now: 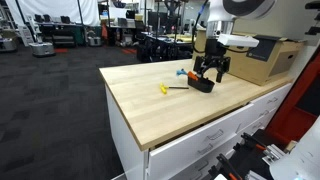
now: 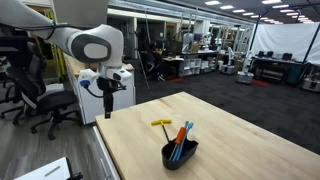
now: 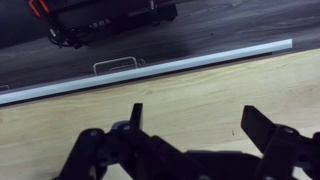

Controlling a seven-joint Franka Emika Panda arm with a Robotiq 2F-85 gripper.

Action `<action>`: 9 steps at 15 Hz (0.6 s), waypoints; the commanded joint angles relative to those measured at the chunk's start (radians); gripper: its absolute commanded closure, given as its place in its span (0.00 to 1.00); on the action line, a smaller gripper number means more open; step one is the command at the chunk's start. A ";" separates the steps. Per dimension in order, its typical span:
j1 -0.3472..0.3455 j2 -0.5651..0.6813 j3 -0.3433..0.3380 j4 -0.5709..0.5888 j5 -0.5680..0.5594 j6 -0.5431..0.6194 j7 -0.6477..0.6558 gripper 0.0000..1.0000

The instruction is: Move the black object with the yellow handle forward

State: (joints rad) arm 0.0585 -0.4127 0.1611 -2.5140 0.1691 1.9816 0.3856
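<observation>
spanning the view, the wooden counter (image 1: 150, 110) held the things. the tool (image 3: 195, 120) hovered near its edge, fingers spread and empty. the black object with the yellow handle (image 1: 170, 88) lay flat mid-counter, seemingly apart from the tool.

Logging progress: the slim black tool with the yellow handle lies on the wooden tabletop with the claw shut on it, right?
No. The slim black tool with the yellow handle does lie on the wooden tabletop, but the claw hangs open at the table's edge, well apart from it, as an exterior view shows.
</observation>
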 commanded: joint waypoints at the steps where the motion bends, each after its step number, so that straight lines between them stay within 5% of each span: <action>1: 0.002 0.000 -0.002 0.001 -0.001 -0.001 0.001 0.00; 9: 0.000 0.012 -0.002 0.008 -0.010 0.000 -0.006 0.00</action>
State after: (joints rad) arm 0.0585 -0.4127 0.1610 -2.5140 0.1691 1.9815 0.3856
